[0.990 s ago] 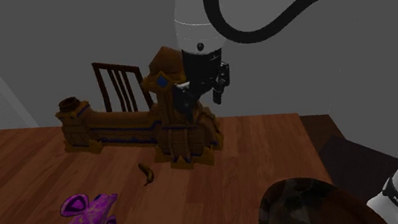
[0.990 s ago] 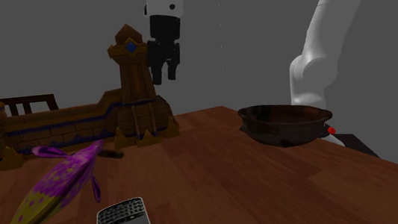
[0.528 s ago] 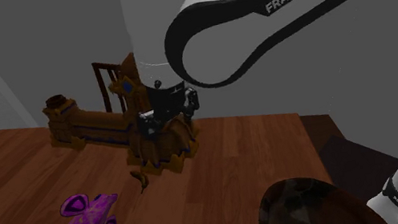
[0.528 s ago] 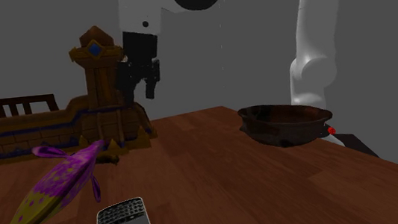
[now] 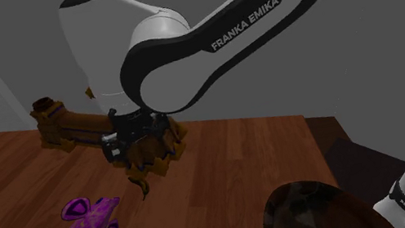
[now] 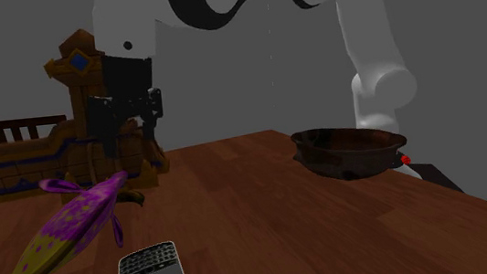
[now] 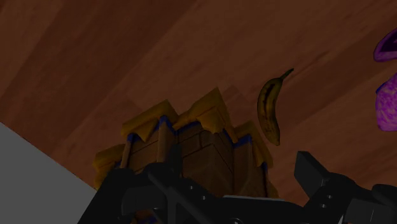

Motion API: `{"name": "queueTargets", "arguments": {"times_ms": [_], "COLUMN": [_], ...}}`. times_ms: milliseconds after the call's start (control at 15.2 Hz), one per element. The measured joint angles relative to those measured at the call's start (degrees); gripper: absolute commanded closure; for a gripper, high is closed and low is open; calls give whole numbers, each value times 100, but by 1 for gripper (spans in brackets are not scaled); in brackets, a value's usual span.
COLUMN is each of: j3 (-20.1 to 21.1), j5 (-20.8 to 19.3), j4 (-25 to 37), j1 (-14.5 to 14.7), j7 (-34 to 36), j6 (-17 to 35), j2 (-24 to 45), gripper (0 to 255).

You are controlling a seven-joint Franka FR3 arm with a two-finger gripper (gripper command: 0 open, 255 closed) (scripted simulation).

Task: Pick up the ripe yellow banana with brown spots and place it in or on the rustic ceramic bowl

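Wrist view: gripper point(image 7: 238, 181) fingers spread wide, nothing held. Toy castle point(image 7: 191, 146) tower sits right under them, centre frame. Banana point(image 7: 269, 111) lies flat on table point(image 7: 95, 57), just beyond tower, right of centre.

Shoulder view: arm has swung down and left, and castle has slid left with it versus a second ago. Banana has barely budged. Bowl point(image 5: 278, 198) lower right, well apart.

Second exterior view: same deal, tower shoved left.

So approach is bulldozing castle, grasp not started. Probably needs to clear tower first.
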Motion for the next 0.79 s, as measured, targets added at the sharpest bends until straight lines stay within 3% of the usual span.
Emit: {"name": "queueTargets", "arguments": {"times_ms": [264, 528, 792], "j3": [-107, -225, -257], "j5": [-170, -372, -271], "j4": [-236, 50, -159], "j1": [83, 299, 277], "j7": [187, 266, 230], "j6": [317, 312, 652], "j2": [-66, 221, 134], "gripper": [0, 0, 0]}}
